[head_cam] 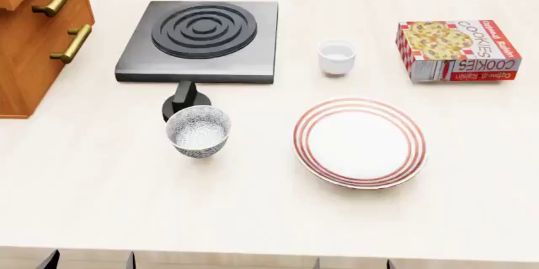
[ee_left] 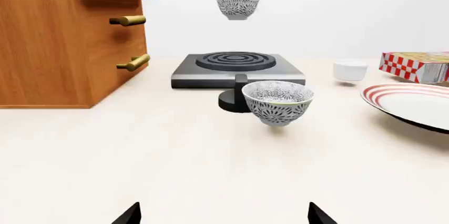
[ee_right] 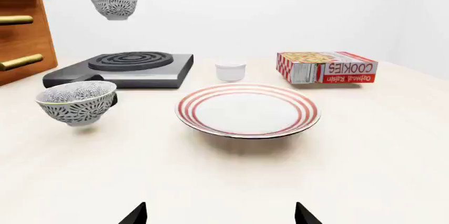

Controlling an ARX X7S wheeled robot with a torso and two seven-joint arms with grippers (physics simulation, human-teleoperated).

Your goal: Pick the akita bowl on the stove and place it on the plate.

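The wrist views show one akita bowl (ee_left: 238, 8) hanging in the air above the far edge of the stove (ee_left: 237, 69); the head view crops it at the top. Both end effectors spread wide, holding nothing. A second patterned bowl (head_cam: 199, 131) sits near the knob, left of the plate (head_cam: 360, 142).

Matt dark-grey stove (head_cam: 135, 60) with black ridged rings; glossy ceramic plate (head_cam: 360, 108) and patterned akita bowl (head_cam: 199, 131); printed cardboard cookie box (head_cam: 459, 49); warm wood-grain cabinet (head_cam: 21, 60) with brass-look handles; smooth, pale, matt table (head_cam: 252, 212).
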